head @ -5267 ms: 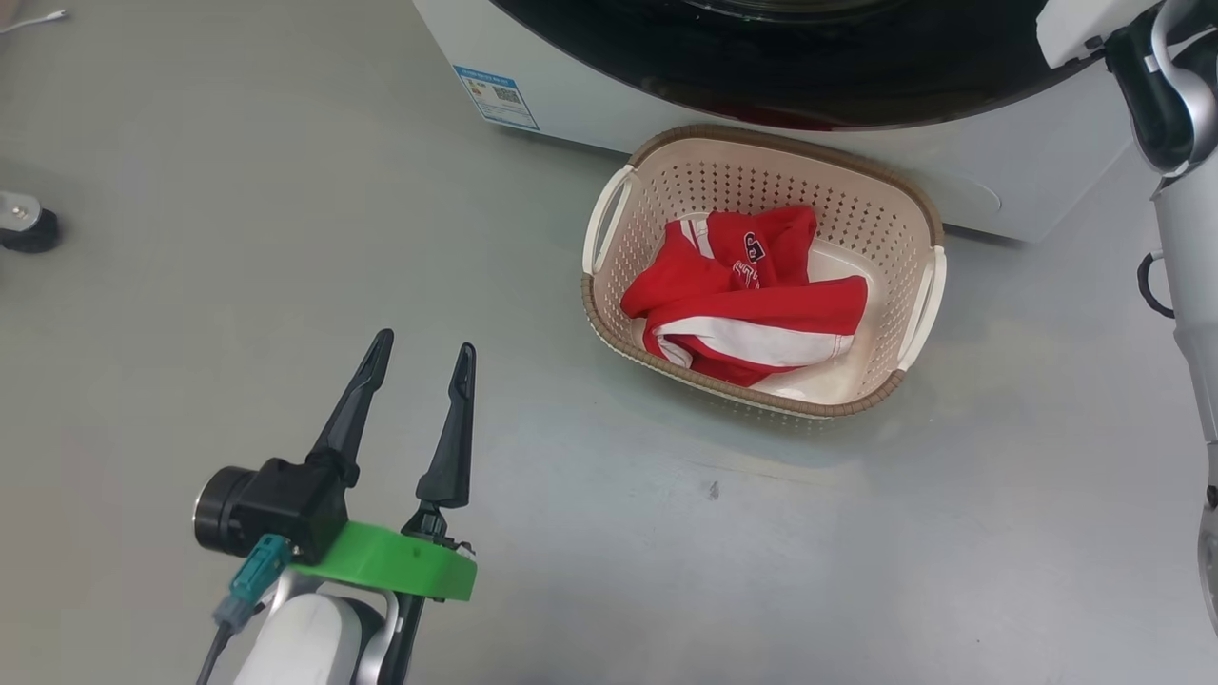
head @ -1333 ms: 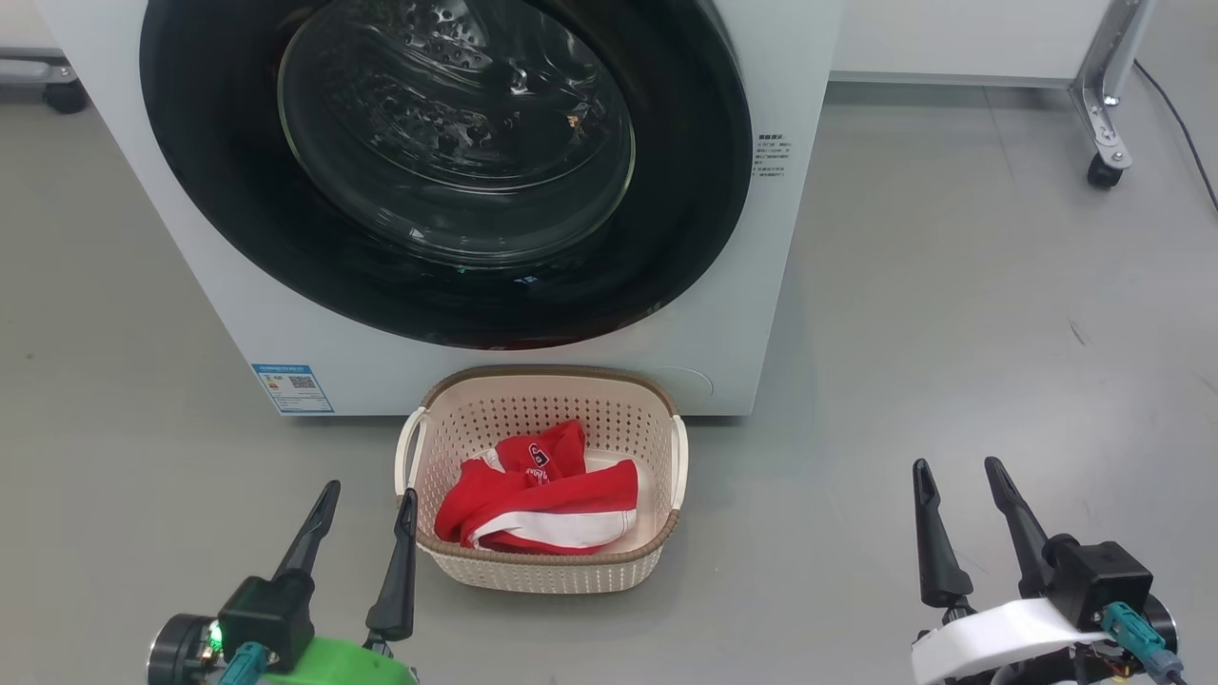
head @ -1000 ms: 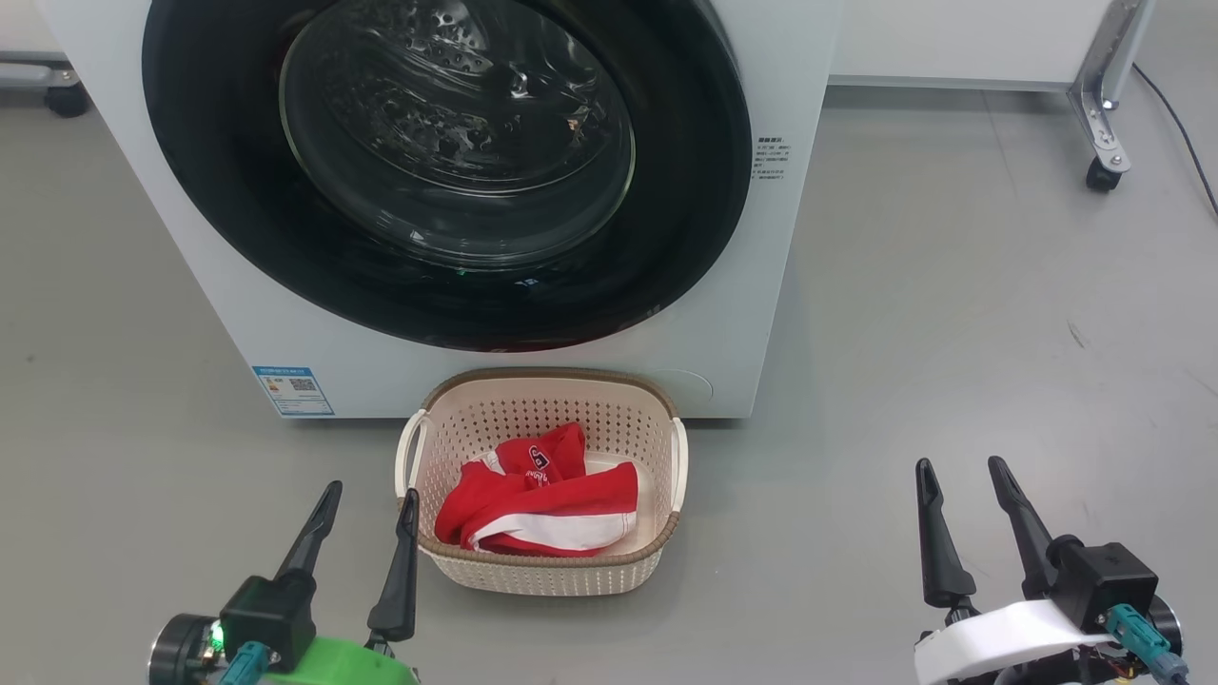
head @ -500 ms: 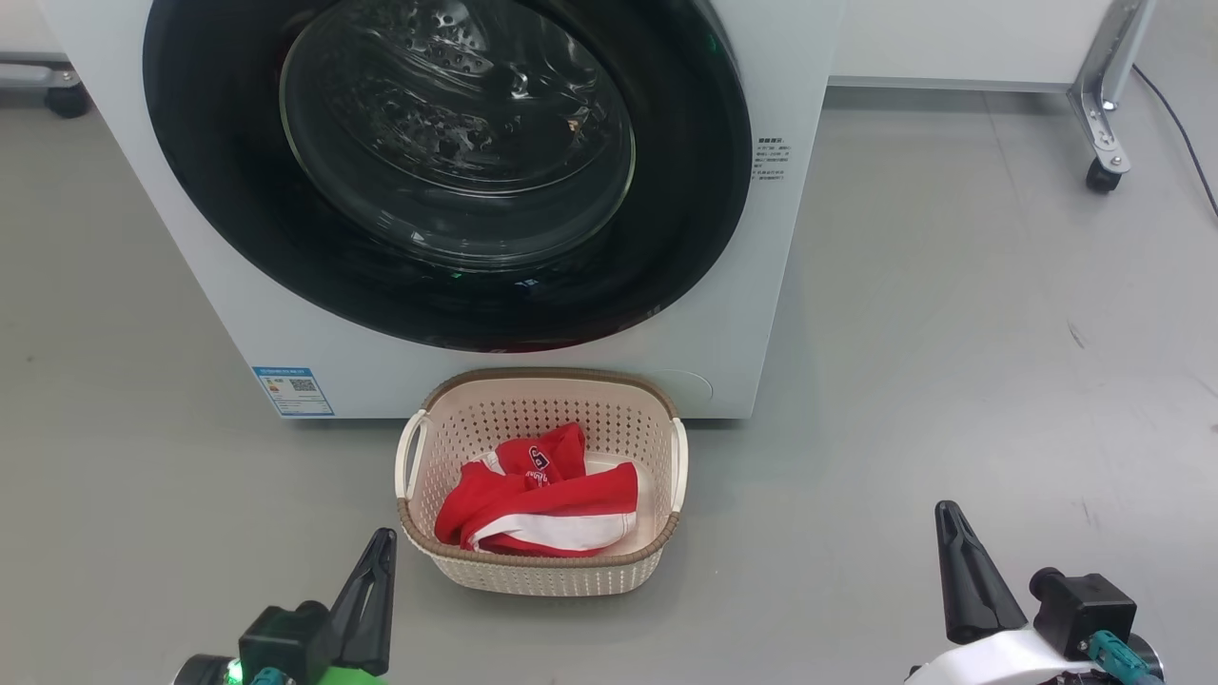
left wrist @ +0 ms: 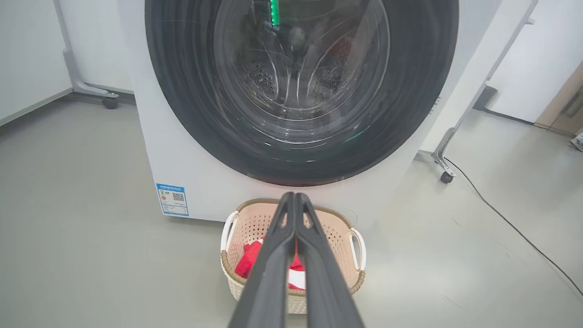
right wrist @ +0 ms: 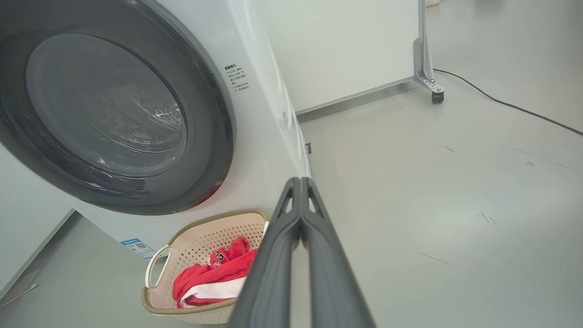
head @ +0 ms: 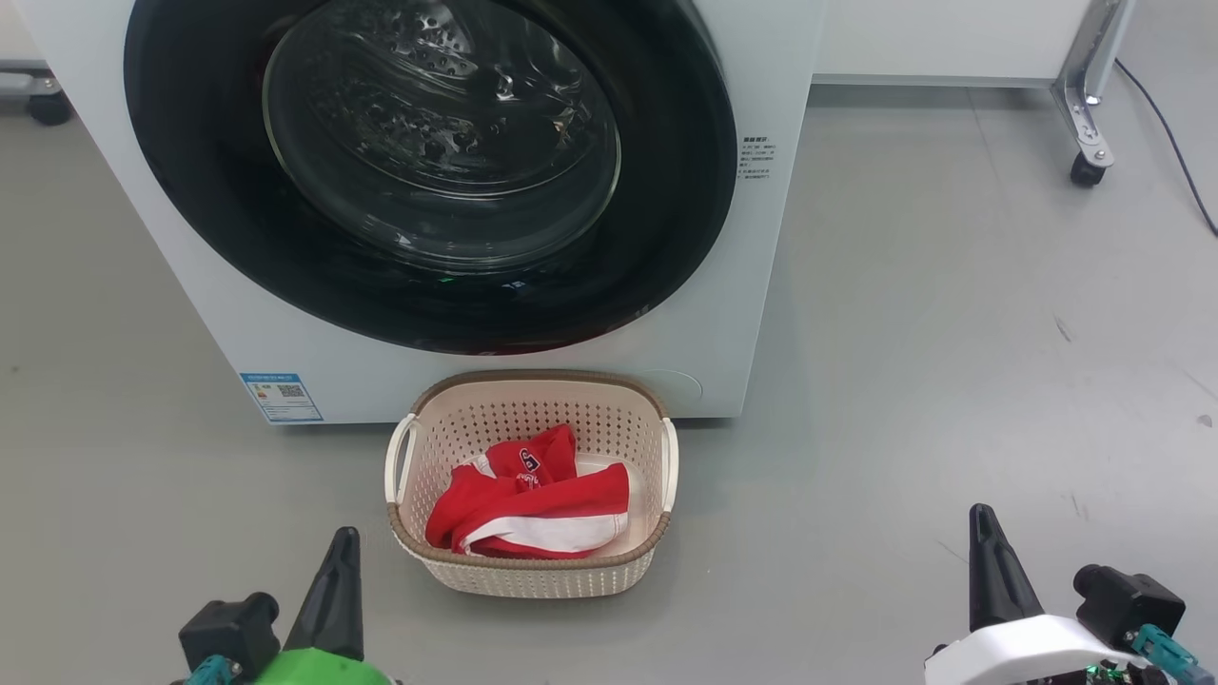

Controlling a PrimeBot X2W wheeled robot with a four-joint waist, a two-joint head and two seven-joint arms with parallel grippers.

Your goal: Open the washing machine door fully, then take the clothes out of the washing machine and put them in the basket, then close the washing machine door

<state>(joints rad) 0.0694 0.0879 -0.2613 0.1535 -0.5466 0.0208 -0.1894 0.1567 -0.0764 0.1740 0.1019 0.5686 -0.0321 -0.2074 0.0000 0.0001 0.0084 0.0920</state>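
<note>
we judge the task complete: the clothes (head: 528, 495) lie in the basket (head: 533, 379) just before the washing machine (head: 761, 314), the washing machine door (head: 190, 200) sits shut, and left gripper (head: 344, 542) and right gripper (head: 982, 525) are closed, empty.

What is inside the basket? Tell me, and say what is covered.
Inside the basket lie red clothes with a white stripe and a small printed badge, bunched in one heap. A bit of its pale bottom shows at the right. Anything beneath the heap is covered.
</note>
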